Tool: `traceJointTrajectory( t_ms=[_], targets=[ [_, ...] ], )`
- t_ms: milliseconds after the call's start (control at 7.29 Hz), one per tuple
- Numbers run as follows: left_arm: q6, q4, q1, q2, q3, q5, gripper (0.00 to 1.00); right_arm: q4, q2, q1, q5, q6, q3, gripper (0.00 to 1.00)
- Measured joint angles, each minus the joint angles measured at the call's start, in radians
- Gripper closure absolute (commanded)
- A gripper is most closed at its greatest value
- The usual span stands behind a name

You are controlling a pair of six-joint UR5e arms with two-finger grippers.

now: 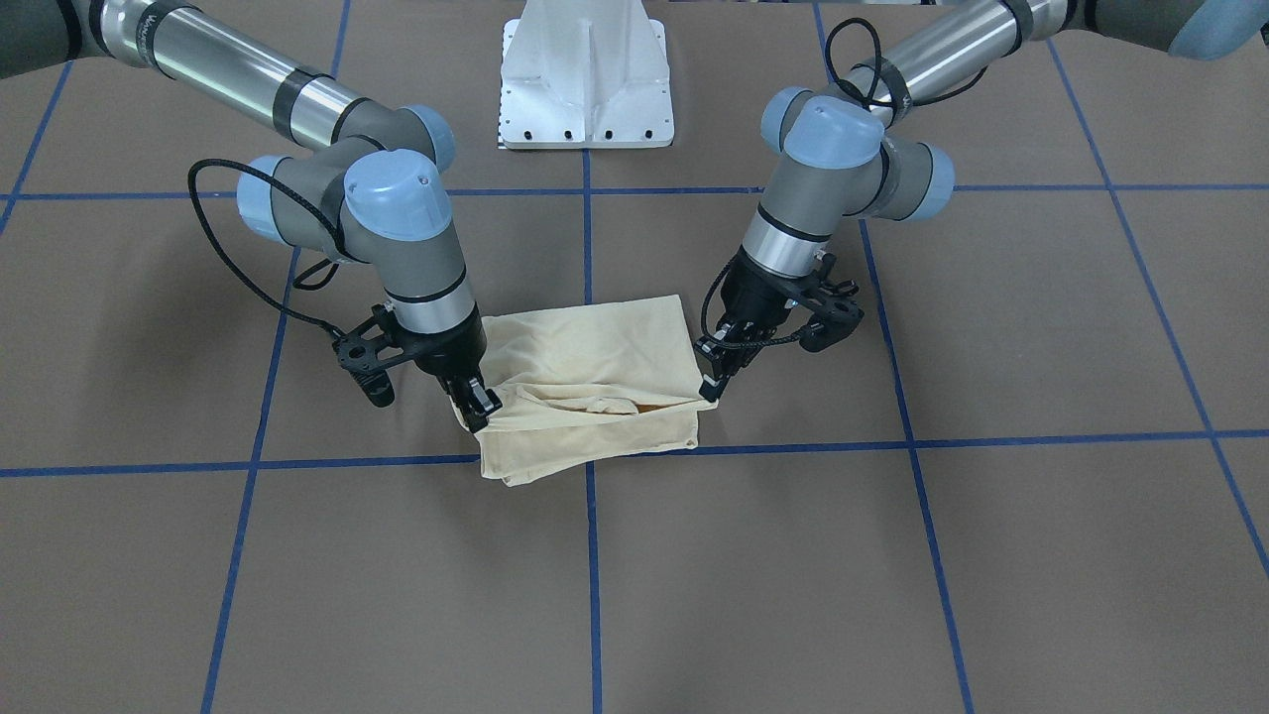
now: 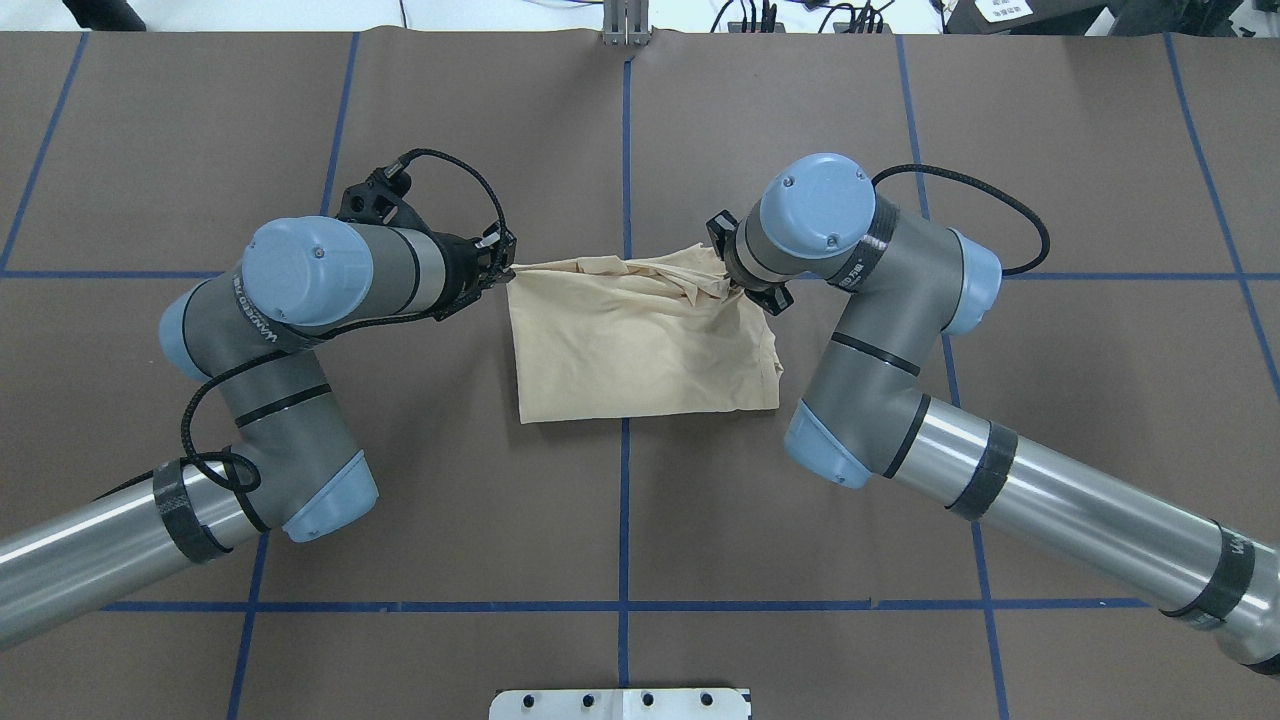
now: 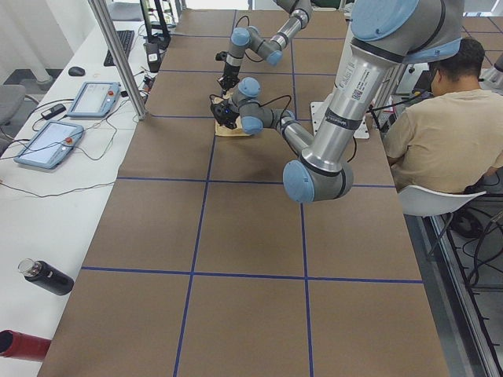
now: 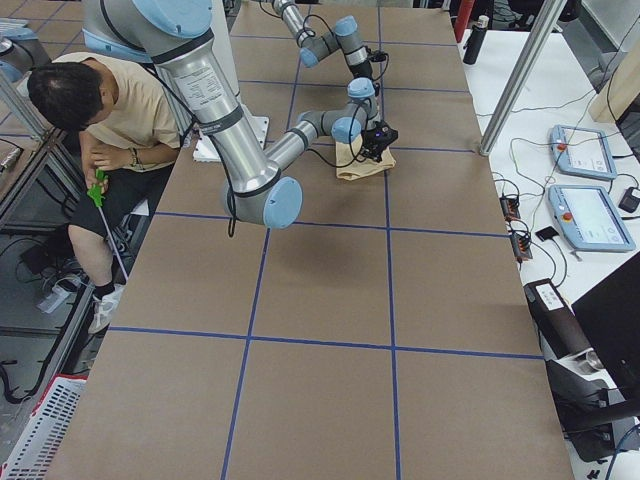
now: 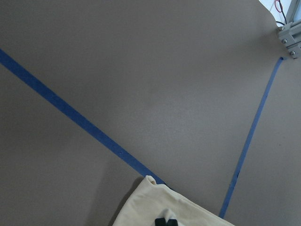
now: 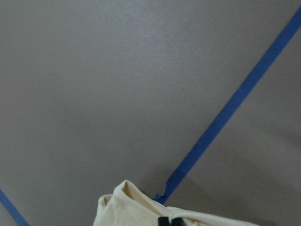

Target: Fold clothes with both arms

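Observation:
The pale cream-yellow shirt (image 1: 595, 362) lies folded into a rough rectangle at the table's middle, plain side up, and no print shows. It also shows in the overhead view (image 2: 640, 350). My left gripper (image 2: 503, 270) is shut on the shirt's far left corner; in the front view it (image 1: 709, 387) is on the right. My right gripper (image 2: 735, 280) is shut on the bunched far right corner, on the left in the front view (image 1: 479, 409). The held far edge is raised slightly above the folded layers. Each wrist view shows cloth (image 5: 160, 207) (image 6: 136, 207) pinched between black fingertips.
The white pedestal base (image 1: 587, 79) stands on the robot's side of the table. Blue tape lines (image 2: 625, 150) cross the brown table cover. A seated person (image 3: 440, 133) is beside the table. Tablets (image 3: 47, 141) and a bottle (image 3: 43, 276) lie on a side bench.

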Motion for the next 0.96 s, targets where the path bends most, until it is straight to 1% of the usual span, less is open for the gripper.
traceJointTrajectory(
  t_ms=[137, 274, 411, 549, 686, 960],
  targets=[
    [0.007, -0.014, -0.002, -0.01, 0.028, 0.002, 0.62, 0.027, 0.025, 0.009, 0.0, -0.017, -0.057, 0.01],
    [0.031, -0.032, -0.009, -0.018, 0.058, 0.004, 0.47, 0.046, 0.053, 0.018, 0.0, -0.049, -0.115, 0.0],
    [0.073, -0.06, -0.021, -0.026, 0.093, 0.004, 0.46, 0.071, 0.079, 0.031, -0.001, -0.116, -0.172, 0.0],
    [0.111, -0.081, -0.033, -0.03, 0.116, 0.005, 0.46, 0.09, 0.095, 0.054, 0.005, -0.195, -0.206, 0.0],
    [0.14, -0.091, -0.049, -0.032, 0.123, 0.004, 0.47, 0.098, 0.102, 0.087, 0.028, -0.253, -0.22, 0.0],
    [0.187, -0.093, -0.079, -0.032, 0.11, -0.011, 0.49, 0.102, 0.097, 0.167, 0.115, -0.342, -0.225, 0.0]
  ],
)
